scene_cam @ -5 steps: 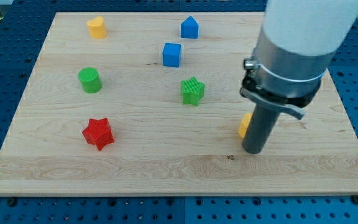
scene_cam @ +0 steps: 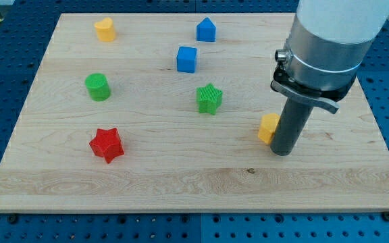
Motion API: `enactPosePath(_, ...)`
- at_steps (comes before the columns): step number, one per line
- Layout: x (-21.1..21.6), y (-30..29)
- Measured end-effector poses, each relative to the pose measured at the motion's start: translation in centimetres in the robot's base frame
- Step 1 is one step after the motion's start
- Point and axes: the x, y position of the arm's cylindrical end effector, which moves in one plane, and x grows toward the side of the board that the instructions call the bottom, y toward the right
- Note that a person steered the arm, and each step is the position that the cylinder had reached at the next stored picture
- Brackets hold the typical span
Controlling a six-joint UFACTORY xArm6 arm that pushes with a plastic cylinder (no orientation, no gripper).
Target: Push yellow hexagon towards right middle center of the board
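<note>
The yellow hexagon point(scene_cam: 269, 128) sits right of the board's middle, partly hidden by my rod. My tip point(scene_cam: 283, 152) rests on the board just to the hexagon's right and slightly below it, touching or nearly touching its right side. The arm's wide white and grey body comes down from the view's top right and covers that part of the board.
On the wooden board point(scene_cam: 181, 182) also lie a green star point(scene_cam: 209, 98), a blue cube point(scene_cam: 187, 59), a blue house-shaped block point(scene_cam: 206, 30), a yellow heart-shaped block point(scene_cam: 104, 29), a green cylinder point(scene_cam: 97, 87) and a red star point(scene_cam: 106, 144).
My tip has moved right and slightly up the view. More of the yellow hexagon shows now; it has shifted a little up the view.
</note>
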Motion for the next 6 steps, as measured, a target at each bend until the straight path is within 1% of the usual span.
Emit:
enactPosePath(1, -1.2, 1.6)
enactPosePath(4, -2.6, 1.9)
enactPosePath(5, 0.1, 0.8)
enactPosePath(6, 2.3, -2.2)
